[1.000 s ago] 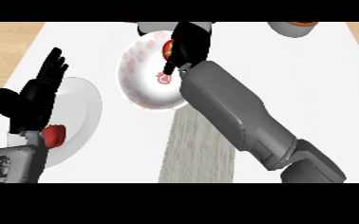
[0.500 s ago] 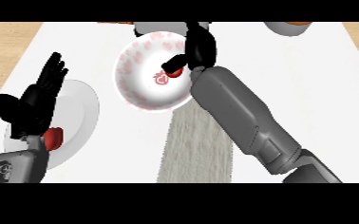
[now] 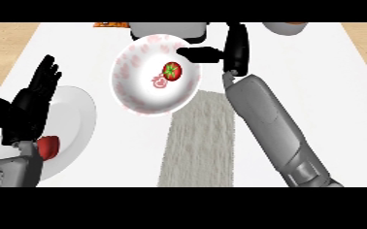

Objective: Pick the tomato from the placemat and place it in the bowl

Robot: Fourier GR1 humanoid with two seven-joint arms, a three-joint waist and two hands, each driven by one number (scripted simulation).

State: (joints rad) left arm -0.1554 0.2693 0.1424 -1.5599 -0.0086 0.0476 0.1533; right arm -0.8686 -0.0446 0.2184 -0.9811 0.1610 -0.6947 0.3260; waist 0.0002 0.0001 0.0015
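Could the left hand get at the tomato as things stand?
Probably yes: the tomato lies uncovered in the bowl, the left hand rests open at the view's left, nothing between them.

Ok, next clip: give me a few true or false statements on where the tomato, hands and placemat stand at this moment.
1. The tomato lies inside the bowl. True.
2. The right hand is curled round the tomato. False: it is open beside the bowl, apart from the tomato.
3. The tomato sits on the placemat. False: the placemat carries nothing.
4. The left hand shows at the view's left edge, fingers up. True.
5. A white plate lies left of the bowl. True.
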